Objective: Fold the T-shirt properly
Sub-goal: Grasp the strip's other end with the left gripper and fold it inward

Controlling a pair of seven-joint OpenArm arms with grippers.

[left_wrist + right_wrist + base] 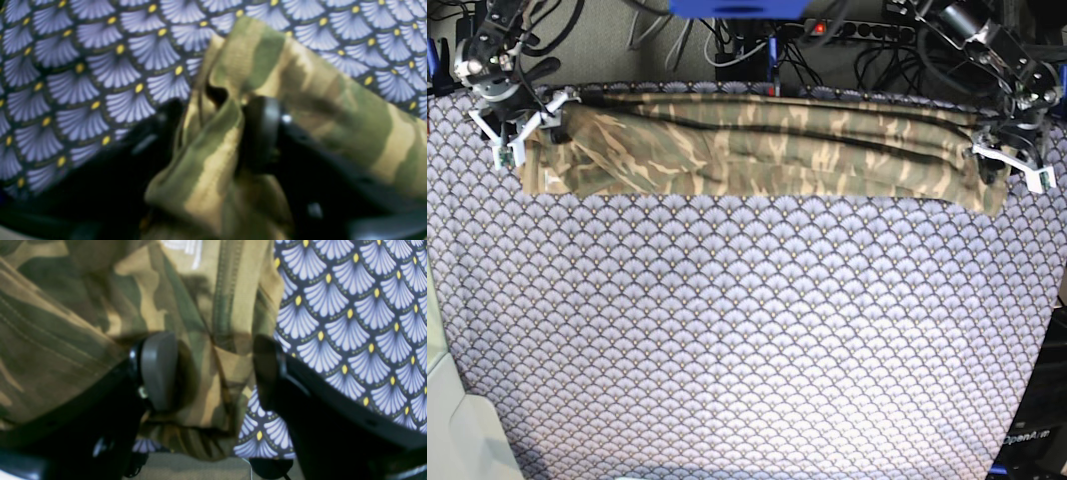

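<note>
Left gripper closing on a bunched edge of the camouflage-print tan, olive and brown cloth T-shirt. Right gripper jaws spread, straddling the opposite edge, not pinching. Shirt lies as a long folded band across the far side of the lavender fan-scale tablecloth surface.

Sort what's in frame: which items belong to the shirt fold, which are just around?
Part of the job:
- T-shirt, stretched in a long band along the far edge of the table
- left gripper, closing on the T-shirt's end
- right gripper, open around the other end

Just around:
- patterned tablecloth under everything
- cables and power strip behind the table
</note>
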